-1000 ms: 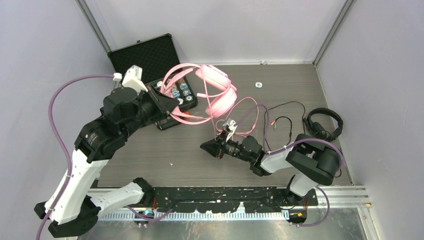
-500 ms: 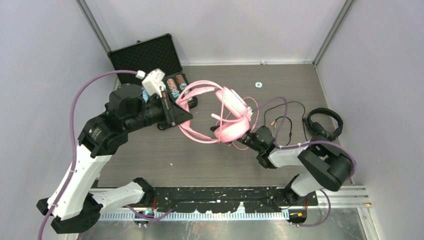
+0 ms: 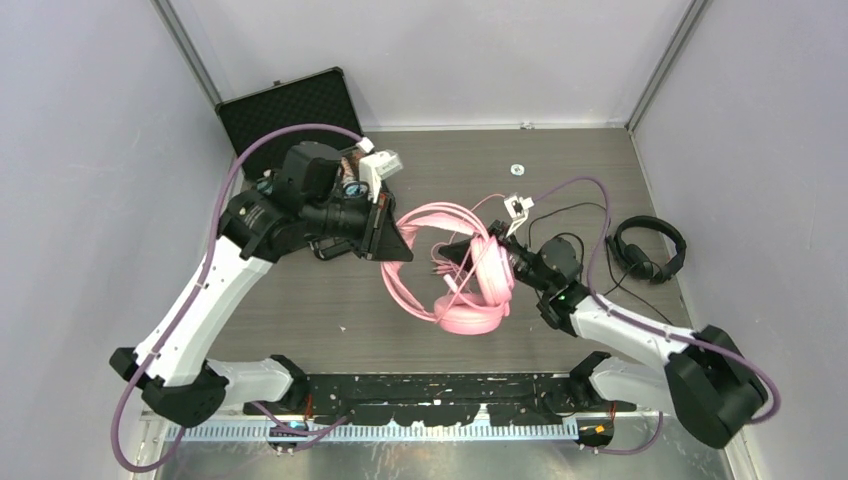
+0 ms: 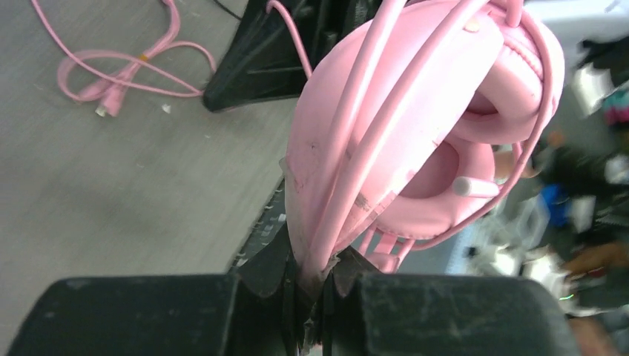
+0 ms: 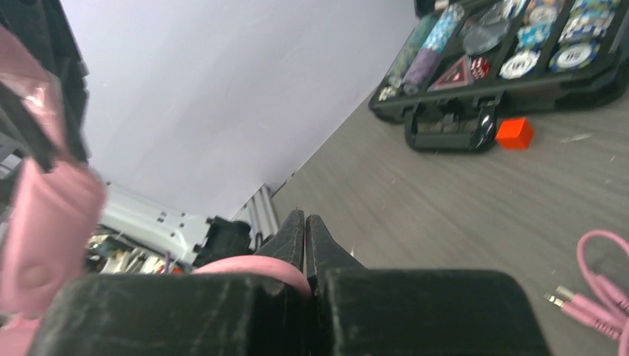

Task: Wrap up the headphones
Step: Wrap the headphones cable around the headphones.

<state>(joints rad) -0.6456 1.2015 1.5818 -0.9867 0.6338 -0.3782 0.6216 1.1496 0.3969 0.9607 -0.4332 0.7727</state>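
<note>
The pink headphones (image 3: 478,290) hang above the middle of the table. My left gripper (image 3: 398,250) is shut on the headband; in the left wrist view the band runs down between its tips (image 4: 315,273) and pink cable lies wound over the earcups (image 4: 415,126). My right gripper (image 3: 452,252) sits right beside the earcups, shut on the pink cable (image 5: 248,265), which enters at the base of its closed fingers (image 5: 304,231). The cable's loose plug end lies on the table (image 4: 111,85). The black headphones (image 3: 650,250) lie at the right edge with their thin black cable (image 3: 572,213).
An open black case (image 3: 290,110) with poker chips (image 5: 519,59) stands at the back left, behind my left arm. A small red cube (image 5: 514,132) lies by the case. A small white disc (image 3: 517,169) lies near the back wall.
My left gripper has carried the pink headphones right and forward from beside the case to mid-table. My right gripper has swung from in front of them to behind the earcups, drawing cable around them.
</note>
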